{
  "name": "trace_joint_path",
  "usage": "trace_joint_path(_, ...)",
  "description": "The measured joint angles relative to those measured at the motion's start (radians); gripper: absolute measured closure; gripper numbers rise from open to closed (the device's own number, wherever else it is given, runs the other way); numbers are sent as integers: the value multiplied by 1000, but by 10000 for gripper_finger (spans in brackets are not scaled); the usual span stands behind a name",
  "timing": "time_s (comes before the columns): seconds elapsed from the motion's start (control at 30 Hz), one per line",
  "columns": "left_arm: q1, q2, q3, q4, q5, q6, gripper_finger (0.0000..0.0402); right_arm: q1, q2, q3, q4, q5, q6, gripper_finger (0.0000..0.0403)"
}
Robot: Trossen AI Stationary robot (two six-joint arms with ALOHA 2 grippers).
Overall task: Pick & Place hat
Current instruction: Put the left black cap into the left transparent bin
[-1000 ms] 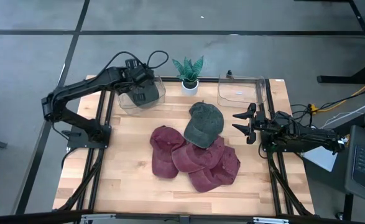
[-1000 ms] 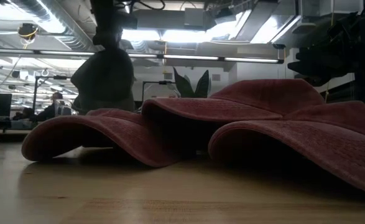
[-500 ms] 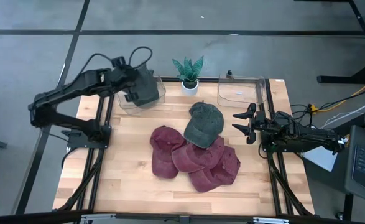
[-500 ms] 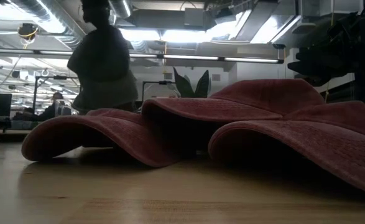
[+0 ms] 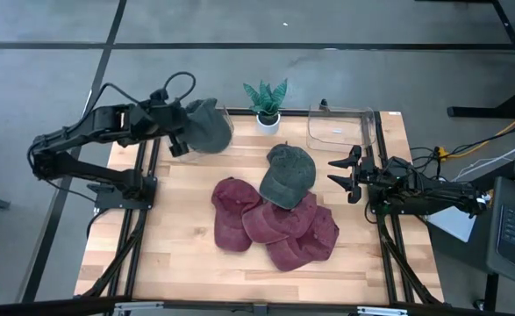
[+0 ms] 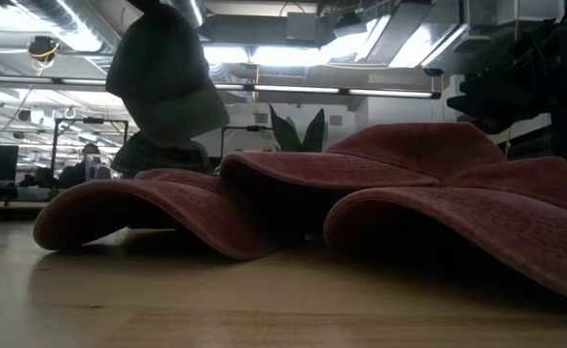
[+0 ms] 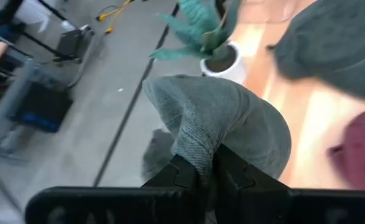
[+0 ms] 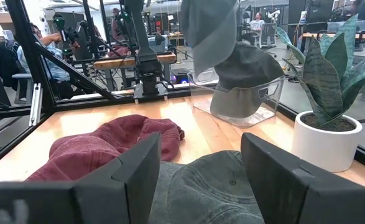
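The left arm is reaching in from the left side of the table [image 5: 187,263], elbow bent, its forearm running level toward the far left corner. The left gripper [image 5: 180,133] is pinching shut on a grey-green hat [image 5: 206,125], holding it above the table's far edge. The right arm is lying low along the table's right edge, and the right gripper [image 5: 342,175] is pointing inward over the table with fingers spread apart, holding nothing.

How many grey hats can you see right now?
3: one grey hat hangs from the left tool above the left clear bin, one sits inside that bin, and one lies atop the red hat pile. More may be hidden.
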Motion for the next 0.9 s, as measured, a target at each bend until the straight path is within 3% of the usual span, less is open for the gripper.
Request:
trace_joint_path(0.23, -63, 6, 0, 19, 68, -145, 382, 0, 0, 0, 0, 0, 0, 181)
trace_joint_path(0.67, -155, 24, 0, 19, 45, -347, 382, 0, 0, 0, 0, 0, 0, 181)
trace_joint_path(0.9, -161, 24, 0, 19, 34, -356, 382, 0, 0, 0, 0, 0, 0, 181)
